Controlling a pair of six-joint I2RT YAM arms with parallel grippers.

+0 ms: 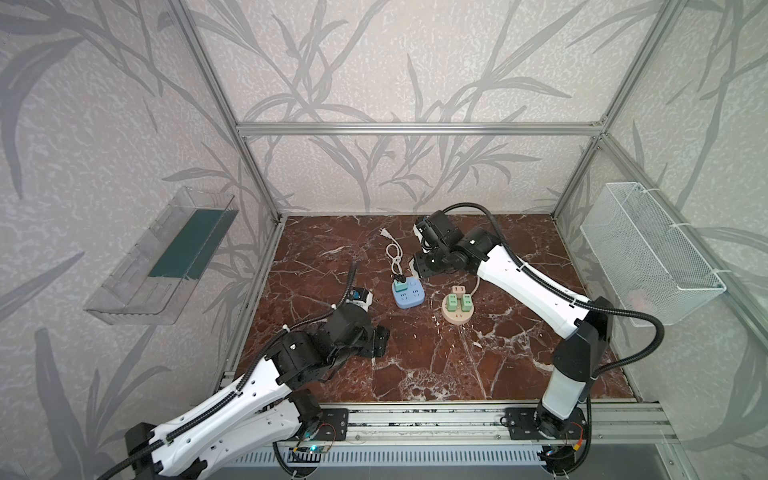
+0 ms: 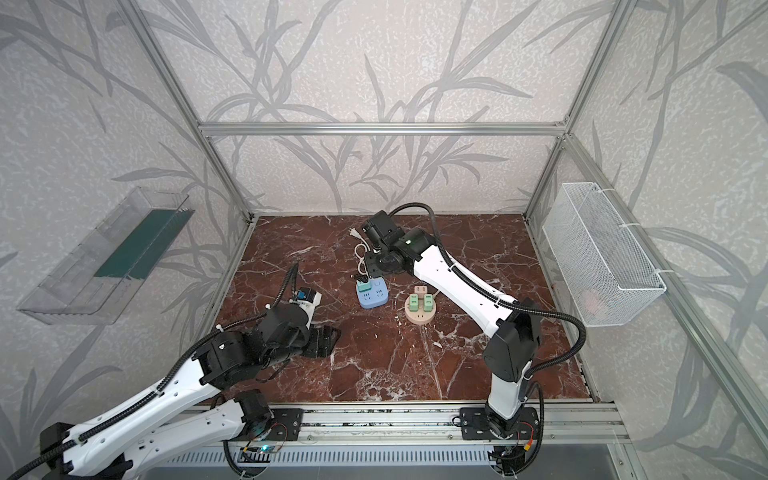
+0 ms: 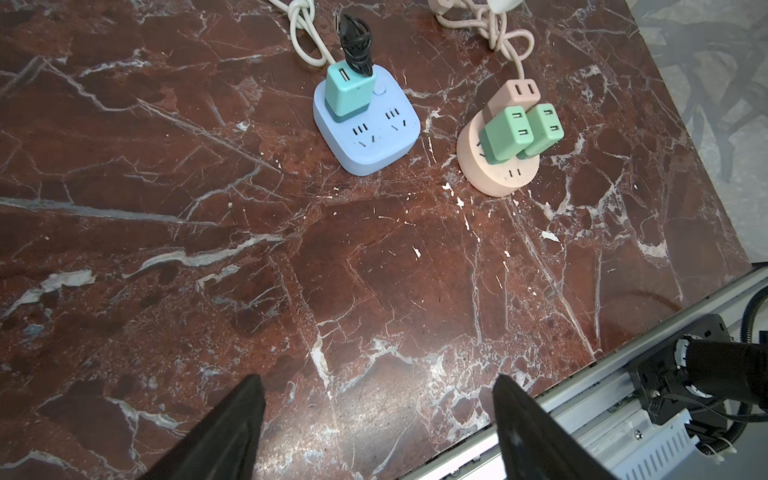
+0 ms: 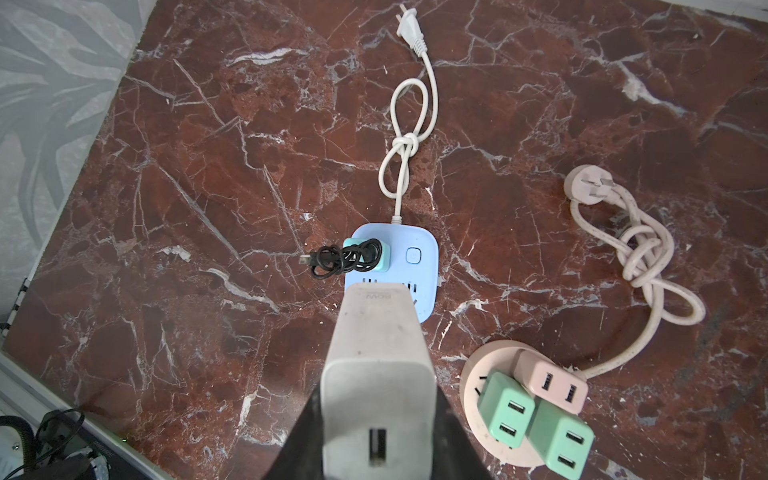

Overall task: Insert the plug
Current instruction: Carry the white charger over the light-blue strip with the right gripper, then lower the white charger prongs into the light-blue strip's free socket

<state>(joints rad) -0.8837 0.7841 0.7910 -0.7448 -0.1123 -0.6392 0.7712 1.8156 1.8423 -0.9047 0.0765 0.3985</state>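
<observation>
Over the pale blue square power strip: held the white block-shaped charger plug above the row of free sockets, judged not yet seated.
Right gripper: clamped narrow on the white block-shaped charger plug, a finger against each side.
Plug prongs: hidden under the body; could not be told whether lined up with the slots.
Left gripper: spread wide and empty, drifting slowly over the red-brown marble tabletop, well apart from both strips.
Done so far: picked up and brought to the blue strip, judged roughly midway through the task.
Left to do: lining up, lowering, pressing home in a free socket, letting go.
Already in the blue strip: a teal cube charger with a coiled black cable, seated beside the round switch.
Round pink power strip: stood just beside the blue one, carried two green adapters and one pink adapter, left one socket bare.
Clear plastic bin on the left wall: showed only a dark green panel along the bottom, nothing loose.
White wire mesh basket on the right wall: held a pale pinkish thing at the bottom, too blurred to name.
</observation>
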